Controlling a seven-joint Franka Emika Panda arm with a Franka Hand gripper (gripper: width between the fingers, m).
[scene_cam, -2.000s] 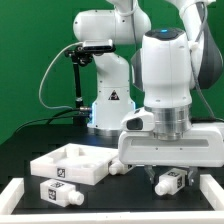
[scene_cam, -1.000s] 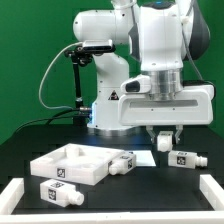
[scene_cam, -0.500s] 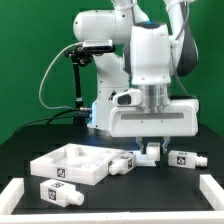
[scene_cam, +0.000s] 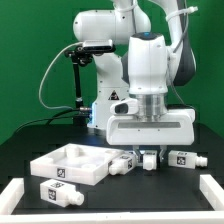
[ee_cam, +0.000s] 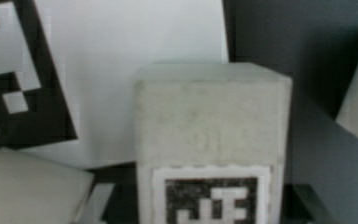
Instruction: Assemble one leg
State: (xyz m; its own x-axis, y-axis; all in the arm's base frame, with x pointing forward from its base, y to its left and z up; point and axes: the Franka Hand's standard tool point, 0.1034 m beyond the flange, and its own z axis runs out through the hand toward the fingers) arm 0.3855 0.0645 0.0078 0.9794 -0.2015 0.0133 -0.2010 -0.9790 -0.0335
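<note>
Tabletop at exterior view's left; leg right of it, under gripper; spare leg further right. Fingers clamped on block. Open to release block.

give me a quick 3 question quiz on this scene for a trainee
1. True or false: the gripper hangs high above the table, well clear of every part.
2. The leg at the exterior view's right lies: A) inside the tabletop; B) on the table, apart from the tabletop; C) on top of the robot's base.
3. What fills the middle of the wrist view?
Key: 1 false, it is down low, close to the table. 2 B. 3 a leg, a white block with a black-and-white tag on it.
</note>
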